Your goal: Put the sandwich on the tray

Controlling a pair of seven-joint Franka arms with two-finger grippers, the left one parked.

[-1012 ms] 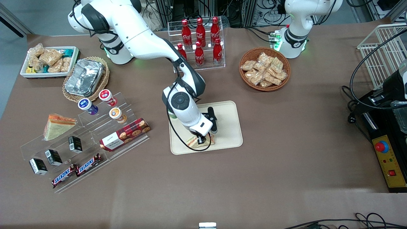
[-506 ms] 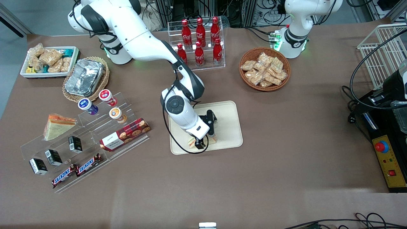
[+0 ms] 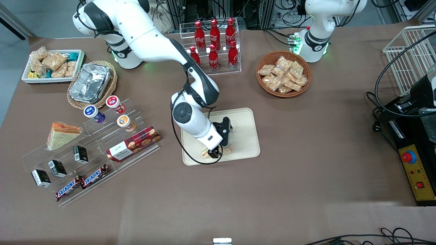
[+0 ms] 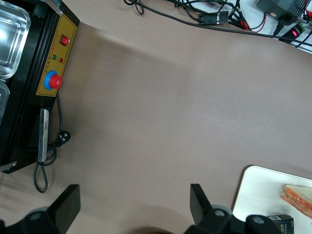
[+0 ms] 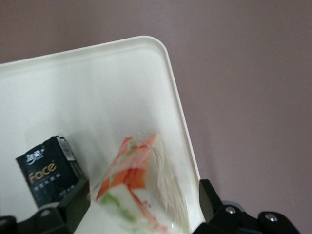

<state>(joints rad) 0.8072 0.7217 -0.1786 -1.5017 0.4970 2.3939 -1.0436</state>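
Observation:
The sandwich (image 3: pixel 205 153), pale bread with red and green filling stripes in clear wrap, lies on the cream-beige tray (image 3: pixel 245 136) near the tray's edge closest to the front camera. My right gripper (image 3: pixel 218 151) stands over it, pointing down. In the right wrist view the sandwich (image 5: pixel 136 185) sits between the widely spread fingers of the gripper (image 5: pixel 141 209), which is open, with the tray (image 5: pixel 97 97) under it. The left wrist view shows the tray's corner (image 4: pixel 258 195) and the sandwich (image 4: pixel 300 197).
A small black "Face" box (image 5: pixel 46 170) lies on the tray beside the sandwich. Toward the working arm's end stand a clear stepped rack with a cookie box (image 3: pixel 133 143), cups, and an orange-topped wedge (image 3: pixel 61 135). Cola bottles (image 3: pixel 214 44) and a snack basket (image 3: pixel 283 74) stand farther from the front camera.
The arm's wrist has risen slightly and turned. The sandwich shifted a little on the tray between the first two frames, then stayed.

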